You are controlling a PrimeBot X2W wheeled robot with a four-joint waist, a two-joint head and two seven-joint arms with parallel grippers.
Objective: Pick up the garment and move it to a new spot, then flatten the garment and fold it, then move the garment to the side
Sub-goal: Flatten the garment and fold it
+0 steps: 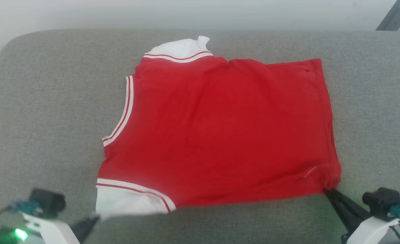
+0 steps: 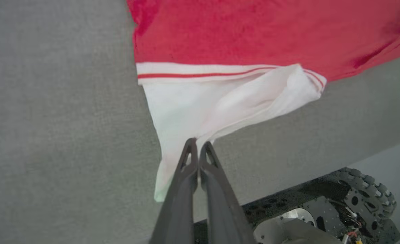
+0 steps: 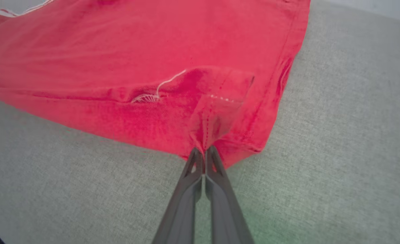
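Observation:
The garment (image 1: 220, 128) is a red jersey with white sleeve ends and red-white stripe trim, lying spread on the grey cushion, plain red side up. My left gripper (image 1: 96, 218) is shut on the near white sleeve end (image 2: 193, 108), pinching its edge. In the left wrist view the left gripper (image 2: 197, 144) has the white cloth bunched at its tips. My right gripper (image 1: 327, 190) is shut on the near right hem corner of the garment (image 3: 152, 67). In the right wrist view the right gripper (image 3: 203, 150) holds the red hem puckered at its tips.
The grey cushion (image 1: 44, 112) stretches wide around the shirt, with bare fabric left, right and near. A pale wall runs behind it. My wheeled base (image 2: 339, 210) shows beyond the cushion's near edge. A grey bar (image 1: 391, 17) leans at the far right.

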